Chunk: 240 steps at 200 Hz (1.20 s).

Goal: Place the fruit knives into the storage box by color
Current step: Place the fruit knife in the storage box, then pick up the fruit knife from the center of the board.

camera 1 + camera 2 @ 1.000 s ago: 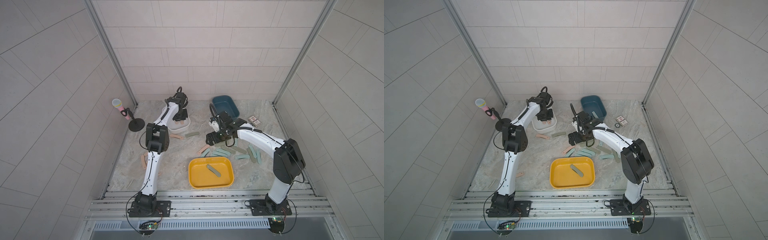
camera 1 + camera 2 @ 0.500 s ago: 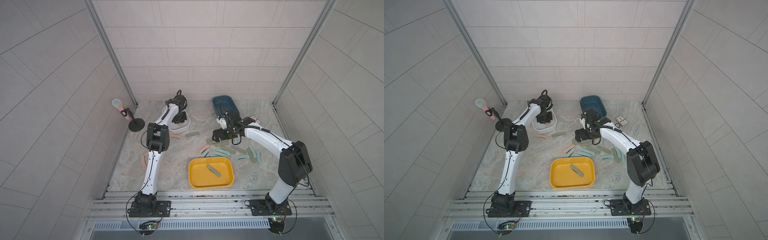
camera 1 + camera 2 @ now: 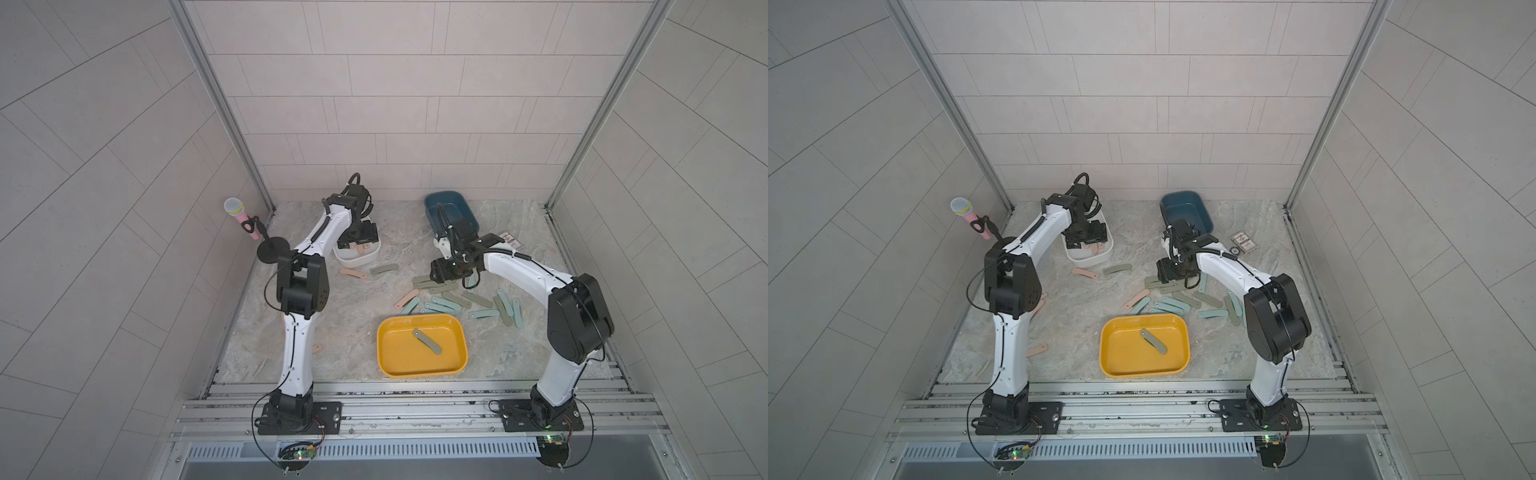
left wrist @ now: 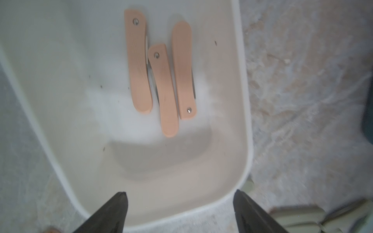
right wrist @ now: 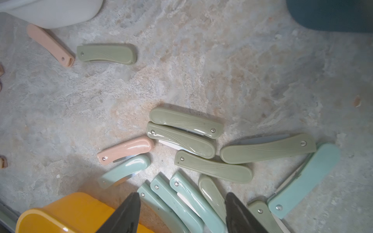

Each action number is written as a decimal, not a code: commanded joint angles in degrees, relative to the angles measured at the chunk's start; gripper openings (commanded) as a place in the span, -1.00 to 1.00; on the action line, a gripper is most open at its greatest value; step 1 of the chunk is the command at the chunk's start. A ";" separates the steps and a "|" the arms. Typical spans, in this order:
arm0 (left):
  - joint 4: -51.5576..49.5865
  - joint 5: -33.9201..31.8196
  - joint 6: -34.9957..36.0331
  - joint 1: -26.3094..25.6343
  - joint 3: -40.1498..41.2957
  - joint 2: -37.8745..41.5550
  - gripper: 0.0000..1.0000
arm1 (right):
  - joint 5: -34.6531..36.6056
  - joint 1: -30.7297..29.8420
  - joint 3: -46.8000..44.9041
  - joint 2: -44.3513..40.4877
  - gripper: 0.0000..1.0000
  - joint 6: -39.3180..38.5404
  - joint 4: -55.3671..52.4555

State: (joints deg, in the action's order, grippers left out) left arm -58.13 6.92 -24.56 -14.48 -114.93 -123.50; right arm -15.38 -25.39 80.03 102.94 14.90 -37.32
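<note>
The left gripper (image 4: 180, 192) hangs released over the white tub (image 4: 245, 121), which holds three peach fruit knives (image 4: 164, 90). The right gripper (image 5: 181, 193), spread and empty, hovers above the pile (image 5: 181, 139) behind the yellow tray (image 5: 60, 211); next, it should pinch one knife.

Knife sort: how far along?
Done: three pink knives in the white box, one olive knife in the yellow box. In hand: nothing; left claw open over the white box, right claw open over the loose pile. Left: that whole pile; blue box holds one light-blue knife.
</note>
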 commanded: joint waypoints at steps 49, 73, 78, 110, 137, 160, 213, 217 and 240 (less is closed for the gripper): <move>9.34 7.90 -4.34 -3.24 26.20 18.86 1.00 | 3.21 -4.43 1.45 3.53 0.27 -11.79 4.17; 9.80 6.77 -4.01 -2.95 28.89 20.73 1.00 | 3.53 -6.48 1.72 6.51 0.27 -15.49 9.33; 9.94 7.13 -4.13 -2.92 29.25 20.71 1.00 | 3.07 -6.35 2.74 7.69 0.26 -15.57 8.89; 11.29 8.91 -4.38 -2.53 32.38 21.33 1.00 | 1.30 -6.69 6.40 11.68 0.25 -17.54 8.69; 12.43 9.99 -4.73 0.44 34.32 21.16 1.00 | -1.64 -6.69 8.35 14.52 0.31 -20.29 12.90; 12.95 11.98 -4.89 2.40 34.92 20.56 1.00 | -4.64 -6.61 12.87 18.34 0.38 -20.96 13.88; 14.99 13.13 -5.94 3.50 38.20 21.82 1.00 | -10.69 -6.03 24.65 27.66 0.43 -20.39 13.09; 14.97 13.28 -5.94 3.53 38.19 21.74 1.00 | -10.93 -6.08 25.33 28.29 0.44 -20.52 12.73; 15.38 14.15 -6.23 3.57 38.44 22.11 1.00 | -12.33 -6.17 30.44 32.10 0.52 -21.07 10.67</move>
State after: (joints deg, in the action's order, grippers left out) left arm -43.62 19.66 -30.09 -11.16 -77.30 -103.55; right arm -24.21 -31.70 106.04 131.72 -4.25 -23.90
